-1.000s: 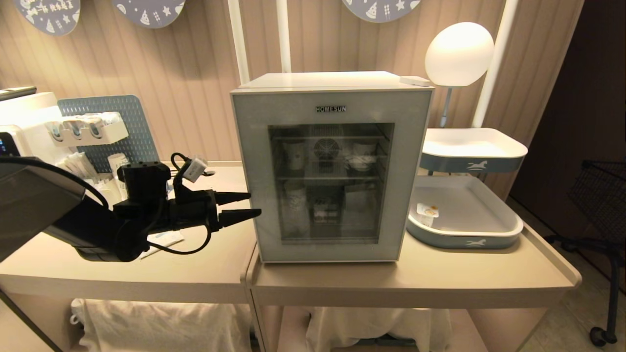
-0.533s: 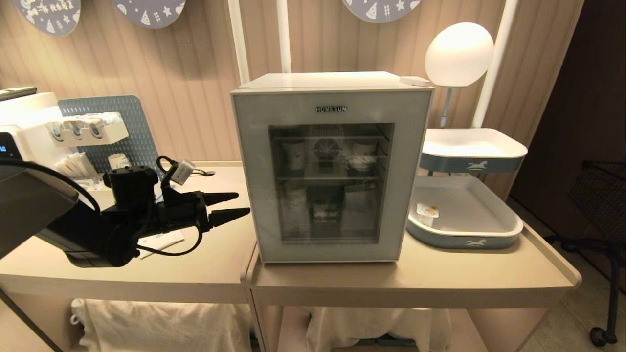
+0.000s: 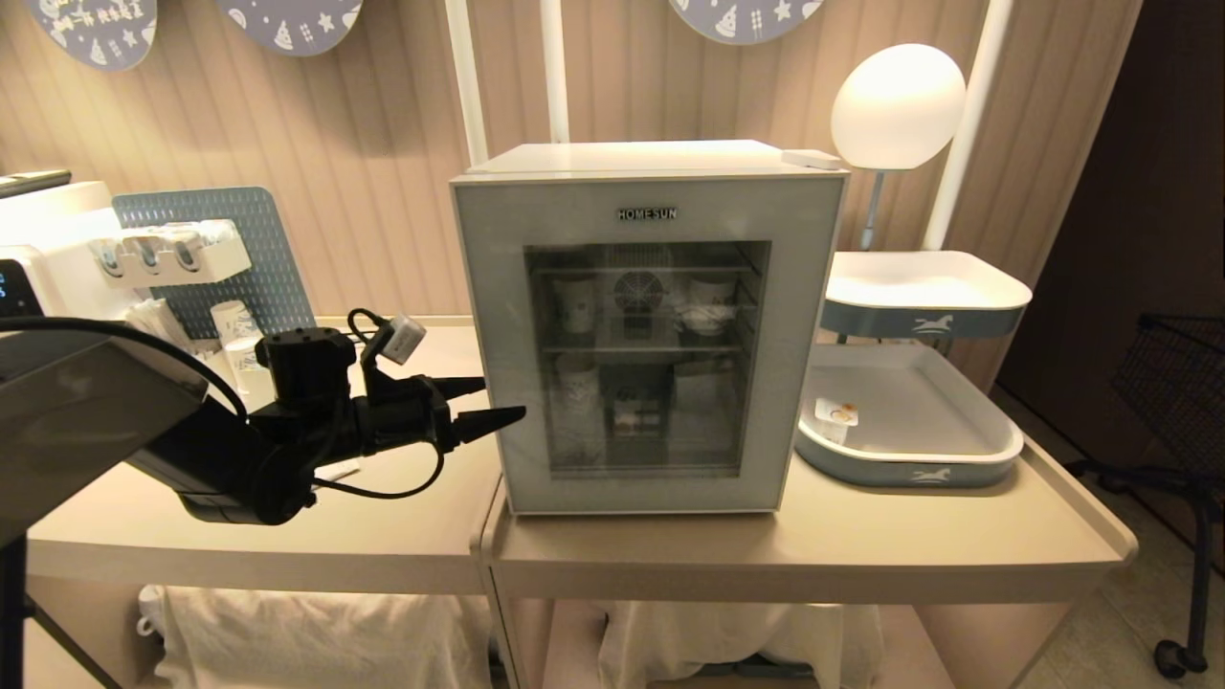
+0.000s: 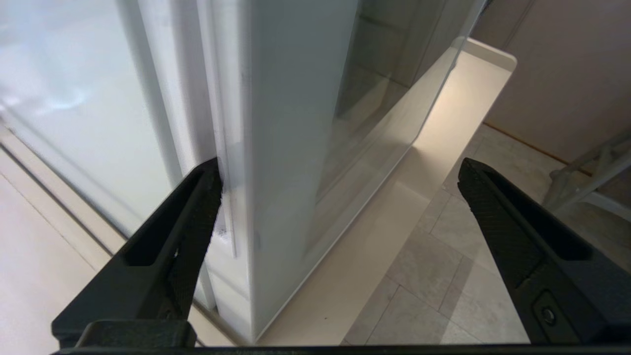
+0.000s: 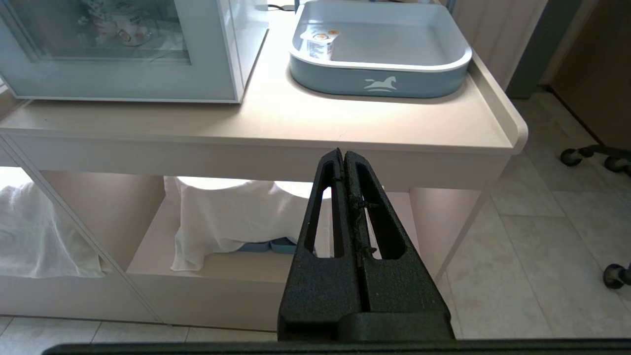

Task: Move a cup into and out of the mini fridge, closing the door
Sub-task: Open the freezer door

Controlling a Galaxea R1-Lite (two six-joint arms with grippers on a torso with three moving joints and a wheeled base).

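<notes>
The white mini fridge point(image 3: 632, 158) stands mid-table with its grey-blue glass door point(image 3: 794, 335) shut. My left gripper point(image 3: 500, 400) is open at the door's left edge. In the left wrist view it point(image 4: 340, 182) straddles the door point(image 4: 281, 148). One finger point(image 4: 192, 217) is at the seam beside the fridge's side wall point(image 4: 74, 98), and the other finger point(image 4: 498, 212) hangs out in front of the glass. The cup point(image 3: 835, 418), a small white foil-lidded tub, sits in the left corner of the lower tray point(image 3: 919, 474); the right wrist view also shows the cup point(image 5: 319, 43). My right gripper point(image 5: 343, 155) is shut and empty, parked below the table's front edge.
Paper cups and jars stand on the fridge's shelves point(image 3: 651, 349). A white machine point(image 3: 48, 239) and a pegboard point(image 3: 258, 249) crowd the left table's back. A lamp point(image 3: 898, 105) and an upper tray point(image 3: 924, 292) stand to the right, with a black cart point(image 3: 1187, 383) beyond.
My left gripper drew back from the fridge's left edge, then came forward again, its front finger now reaching across the door's edge. The door, the cup and the right arm have not moved.
</notes>
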